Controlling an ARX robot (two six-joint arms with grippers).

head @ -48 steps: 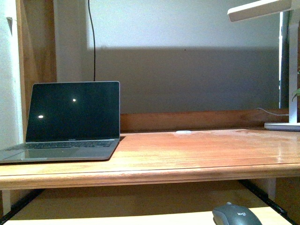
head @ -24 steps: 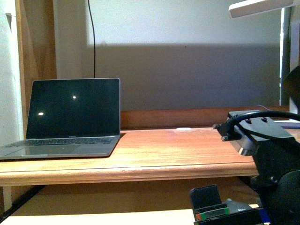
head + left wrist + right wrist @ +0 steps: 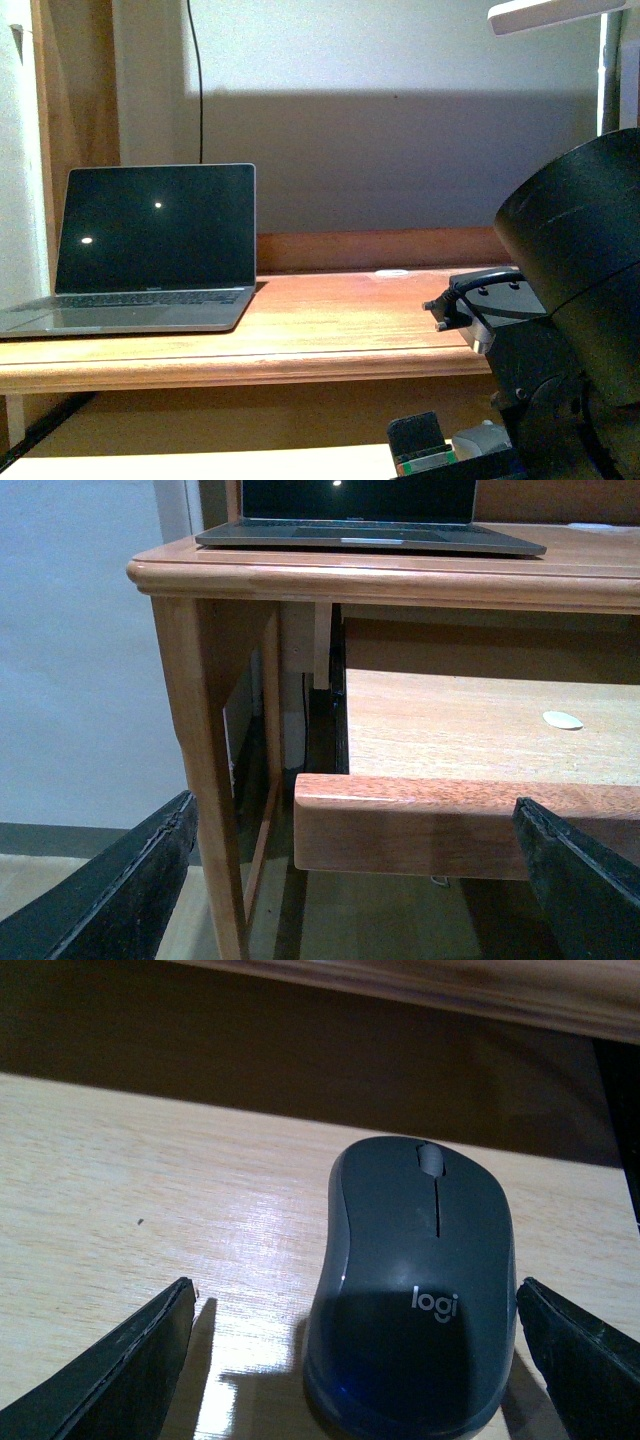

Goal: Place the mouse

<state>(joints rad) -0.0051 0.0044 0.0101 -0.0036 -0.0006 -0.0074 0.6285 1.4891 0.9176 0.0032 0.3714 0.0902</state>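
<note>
The mouse [image 3: 410,1290] is dark grey with a pale logo and lies on the pale pull-out shelf [image 3: 150,1190] under the desk. My right gripper [image 3: 353,1295] is open, and the mouse lies between its two black fingers [image 3: 120,1380] without touching either. In the front view my right arm [image 3: 580,300] fills the lower right and hides part of the mouse. My left gripper [image 3: 355,815] is open and empty, facing the front edge of the pull-out shelf [image 3: 450,825] at the desk's left end.
An open laptop [image 3: 150,250] stands on the left of the wooden desk [image 3: 330,330]. A small white disc [image 3: 392,272] lies at the desk's back. Another white disc [image 3: 562,719] lies on the shelf. A white lamp head [image 3: 560,12] hangs at the upper right.
My right arm has come into the front view from the right and sunk towards the shelf. It now covers part of the mouse that showed at the bottom right a second ago.
</note>
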